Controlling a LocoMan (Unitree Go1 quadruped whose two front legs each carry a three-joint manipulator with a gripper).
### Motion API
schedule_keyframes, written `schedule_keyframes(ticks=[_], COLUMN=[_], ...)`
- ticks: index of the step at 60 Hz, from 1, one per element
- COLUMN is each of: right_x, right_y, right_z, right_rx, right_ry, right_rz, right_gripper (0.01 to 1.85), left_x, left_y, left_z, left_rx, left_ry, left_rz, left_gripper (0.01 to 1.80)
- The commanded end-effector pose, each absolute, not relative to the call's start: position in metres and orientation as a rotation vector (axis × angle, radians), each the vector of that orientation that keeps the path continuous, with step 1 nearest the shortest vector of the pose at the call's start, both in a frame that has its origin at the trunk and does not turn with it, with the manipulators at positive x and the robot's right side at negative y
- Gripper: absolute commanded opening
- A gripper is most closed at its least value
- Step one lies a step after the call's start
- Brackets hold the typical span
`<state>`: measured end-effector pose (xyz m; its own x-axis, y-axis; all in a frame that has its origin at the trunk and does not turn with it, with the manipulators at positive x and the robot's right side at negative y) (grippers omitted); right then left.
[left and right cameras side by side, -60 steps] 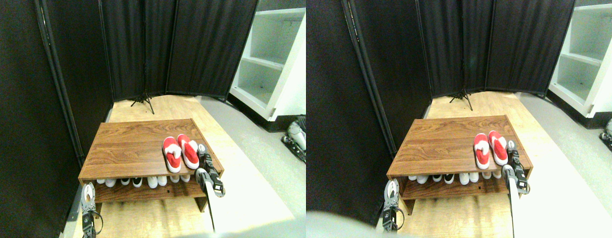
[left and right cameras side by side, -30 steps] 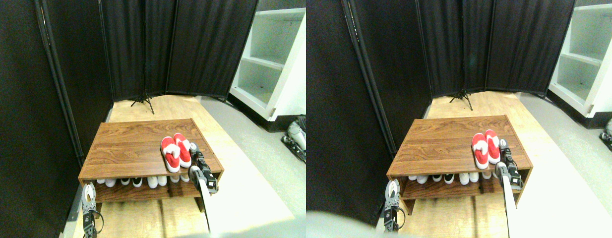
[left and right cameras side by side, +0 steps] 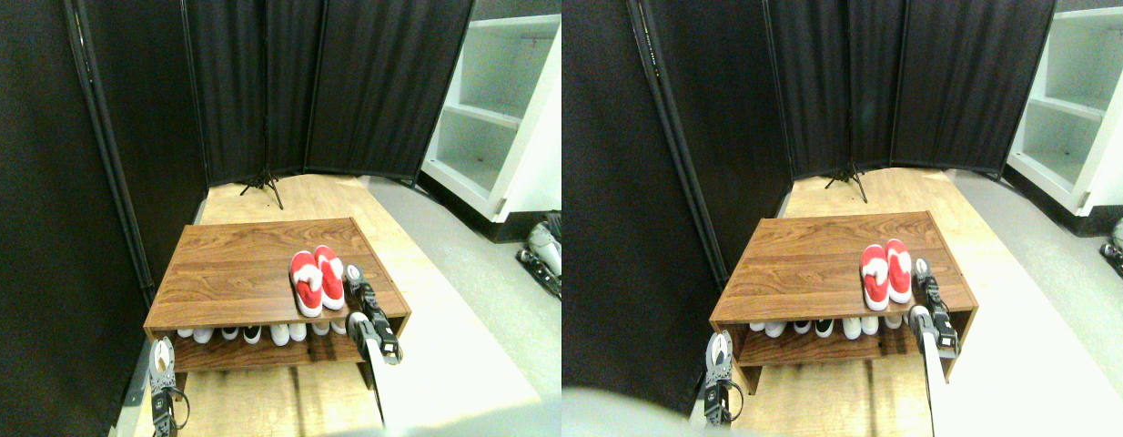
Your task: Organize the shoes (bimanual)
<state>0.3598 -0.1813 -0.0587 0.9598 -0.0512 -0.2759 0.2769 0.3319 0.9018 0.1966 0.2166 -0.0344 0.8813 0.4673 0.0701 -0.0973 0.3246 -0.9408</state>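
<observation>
while the left gripper (left and right cameras side by side: 162,357) hangs low beside the near left corner of the rack, well away from anything it could move, its pale jaws look narrowly parted and empty. farther in, the right gripper (left and right cameras side by side: 353,276) lies on the wooden top (left and right cameras side by side: 234,269), its tip just right of the shoes (left and right cameras side by side: 316,278); whether its jaws are parted or closed cannot be told at this size. the red pair sits side by side, touching, toes toward the robot, immediately left of those jaws and touching or very nearly so, which reads as a sideways nudge to square the pair up rather than a grasp. below the jaws, on the lower shelf, a row of white and black shoes (left and right cameras side by side: 252,333) shows only toes. beyond the jaws, the brown wood-grain top is otherwise bare. past it lie pale wood flooring, a tripod foot (left and right cameras side by side: 264,187), black curtain panels (left and right cameras side by side: 343,82) and, to the right, white shelving (left and right cameras side by side: 493,109).
</observation>
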Motion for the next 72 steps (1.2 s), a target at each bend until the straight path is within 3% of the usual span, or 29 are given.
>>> schedule_keyframes(ticks=[1, 16, 22, 52, 72], right_x=[0.352, 0.313, 0.287, 0.211, 0.202], right_y=[-0.184, -0.187, -0.185, -0.163, -0.158], right_z=[-0.042, 0.011, 0.020, -0.006, -0.011], right_rx=[1.198, 1.242, 1.269, 1.361, 1.346], right_ry=[0.137, -0.028, -0.049, 0.080, 0.098], right_rz=[-0.172, 0.080, 0.097, 0.117, 0.146], right_gripper=[0.01, 0.01, 0.01, 0.01, 0.01], left_x=[0.198, 0.201, 0.200, 0.193, 0.188], left_y=[0.216, 0.214, 0.213, 0.210, 0.209], left_z=[-0.029, -0.028, -0.028, -0.024, -0.022], left_rx=[-1.208, -1.216, -1.217, -1.229, -1.230], left_ry=[-0.396, -0.388, -0.385, -0.377, -0.377], left_rz=[0.347, 0.344, 0.346, 0.338, 0.333], left_gripper=[0.01, 0.01, 0.01, 0.01, 0.01])
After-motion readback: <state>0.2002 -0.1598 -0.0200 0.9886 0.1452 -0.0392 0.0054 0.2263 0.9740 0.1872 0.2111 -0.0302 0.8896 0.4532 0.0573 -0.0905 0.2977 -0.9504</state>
